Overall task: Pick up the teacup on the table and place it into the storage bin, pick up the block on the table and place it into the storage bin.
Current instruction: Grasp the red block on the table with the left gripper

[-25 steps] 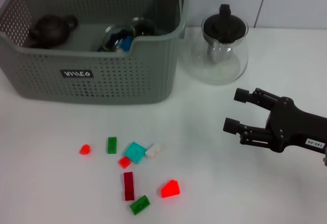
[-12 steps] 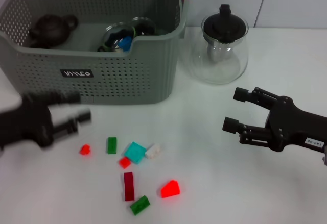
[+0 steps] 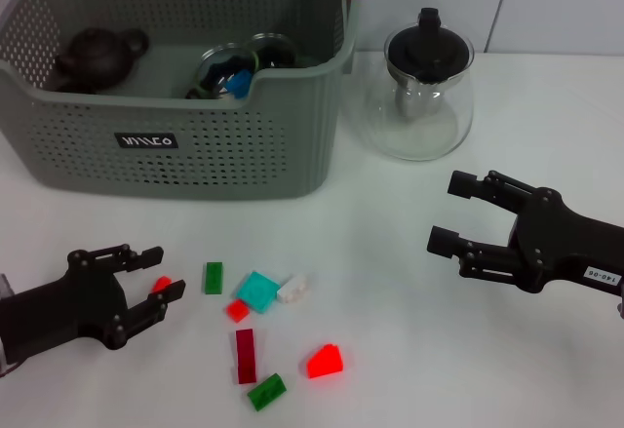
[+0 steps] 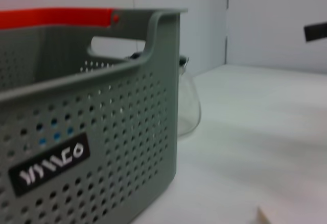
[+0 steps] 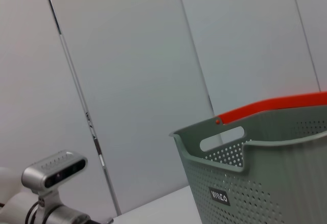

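Observation:
The grey-green storage bin (image 3: 195, 145) stands at the back left of the white table (image 3: 409, 350); it also fills the left wrist view as the bin (image 4: 102, 132) and shows in the right wrist view as the bin (image 5: 265, 163). Inside it lie a glass teacup (image 3: 222, 69) and a dark teapot (image 3: 97, 53). Several small blocks are scattered in front of it. My left gripper (image 3: 156, 274) is low at the front left, open, its fingers on either side of a small red block (image 3: 162, 284). My right gripper (image 3: 447, 214) hovers open at the right, holding nothing.
A glass teapot (image 3: 421, 87) with a black lid stands right of the bin, also seen as the teapot (image 4: 188, 106). Other blocks: green (image 3: 214, 277), teal (image 3: 258, 291), white (image 3: 292, 289), dark red (image 3: 245, 355), bright red (image 3: 325, 361).
My left arm has come in from the left and dropped toward the front, its open gripper now around the small red block. The right arm has stayed put.

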Motion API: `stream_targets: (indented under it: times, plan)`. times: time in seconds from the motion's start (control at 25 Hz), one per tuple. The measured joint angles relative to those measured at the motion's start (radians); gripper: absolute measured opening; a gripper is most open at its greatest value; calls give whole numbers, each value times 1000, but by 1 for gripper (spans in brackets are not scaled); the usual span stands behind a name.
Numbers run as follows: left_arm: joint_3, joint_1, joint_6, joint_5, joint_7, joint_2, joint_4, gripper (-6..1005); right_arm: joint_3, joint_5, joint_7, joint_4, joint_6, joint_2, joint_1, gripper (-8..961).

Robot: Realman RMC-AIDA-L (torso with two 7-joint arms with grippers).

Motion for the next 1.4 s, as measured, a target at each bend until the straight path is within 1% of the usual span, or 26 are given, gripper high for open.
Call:
stream_targets:
  times: [0.12,0.24,0.76,1.4]
  plan:
    - [-3,4,-52,0,11,-13,-4,488,1,0,0,0,0,0,-1,944]
    - [-1,4,-82,1,11,-18,-16,312,1,0,0,0,0,0,-1,944]
    - [-1,2,-174,2,12,-21,-64,306,1,-3,0,0,0,0,-2,945]
    - [2,-3,-190,3,12,-22,-77,282,1,-3,0,0,-2,0,-2,945]
